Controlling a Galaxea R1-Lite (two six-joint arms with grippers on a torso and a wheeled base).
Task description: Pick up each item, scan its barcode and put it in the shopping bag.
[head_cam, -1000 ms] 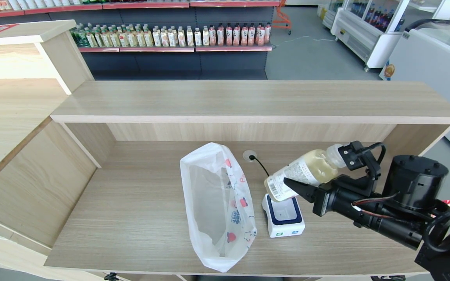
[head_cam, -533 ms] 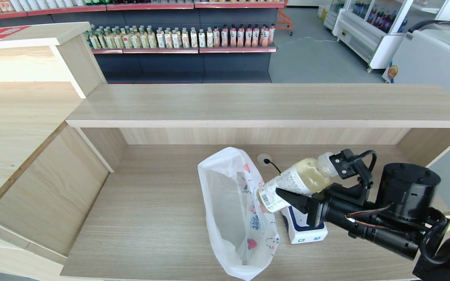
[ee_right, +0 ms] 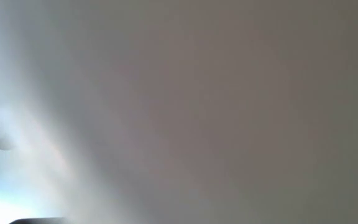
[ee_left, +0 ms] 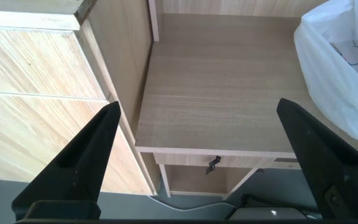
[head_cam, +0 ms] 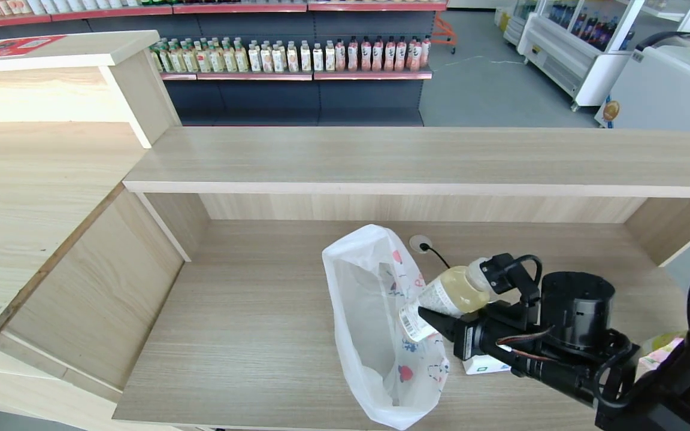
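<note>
Pale juice bottle [head_cam: 448,291] pinched tilted in the right tool [head_cam: 460,297], label end at the rim of the white shopping bag [head_cam: 375,341] on the desk [head_cam: 249,335]. Scanner [head_cam: 481,364] just beside the bag. Left tool [ee_left: 197,167] spread wide above the desk's near edge.

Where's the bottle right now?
In the head view, on the robot's right, the bottle is gripped in the right tool, tilted with its base over the shopping bag's right edge, just left of the white scanner.
</note>
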